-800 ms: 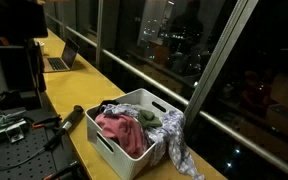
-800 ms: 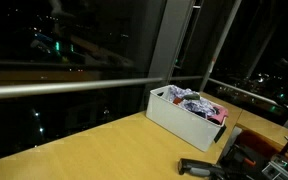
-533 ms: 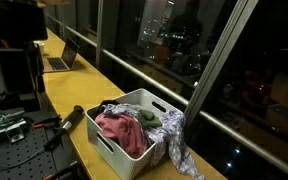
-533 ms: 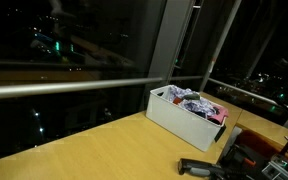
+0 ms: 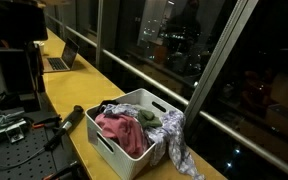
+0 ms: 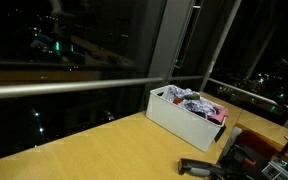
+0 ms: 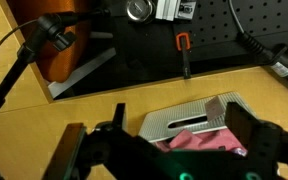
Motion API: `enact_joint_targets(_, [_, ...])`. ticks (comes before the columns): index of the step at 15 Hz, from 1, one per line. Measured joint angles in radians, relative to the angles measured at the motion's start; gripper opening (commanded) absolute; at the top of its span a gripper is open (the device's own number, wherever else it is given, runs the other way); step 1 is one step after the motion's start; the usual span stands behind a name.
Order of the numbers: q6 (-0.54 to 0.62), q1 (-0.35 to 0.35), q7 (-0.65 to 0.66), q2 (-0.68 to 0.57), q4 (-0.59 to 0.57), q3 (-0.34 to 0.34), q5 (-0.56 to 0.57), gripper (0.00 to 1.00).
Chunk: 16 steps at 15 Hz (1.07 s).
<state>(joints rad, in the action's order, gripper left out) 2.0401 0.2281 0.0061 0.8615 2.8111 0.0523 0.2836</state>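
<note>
Claw (image 7: 162, 152) spread beside one white bin (image 7: 180, 121); one pink cloth (image 7: 206, 143) inside.

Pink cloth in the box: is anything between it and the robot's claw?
Nothing visible is. In the wrist view the open gripper hangs to the side of the white bin, and the pink cloth lies uncovered on top of the clothes inside.

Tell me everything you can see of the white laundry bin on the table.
The white bin looks like rigid plastic, rectangular and open-topped, with a handle slot in an end wall. It stands upright on the yellow wooden table beside the window. It is heaped with clothes: a pink garment, a green piece, and a grey patterned cloth hanging over one corner.
</note>
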Motion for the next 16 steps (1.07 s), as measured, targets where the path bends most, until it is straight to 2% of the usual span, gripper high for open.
enact_joint_targets(8, [0.001,-0.002,0.0,-0.002,-0.006,0.0,0.0,1.0])
enact_joint_targets(10, [0.018,-0.02,-0.001,-0.023,-0.03,-0.001,0.0,1.0])
enact_joint_targets(16, [0.242,-0.108,-0.028,-0.212,-0.14,-0.005,0.0,1.0])
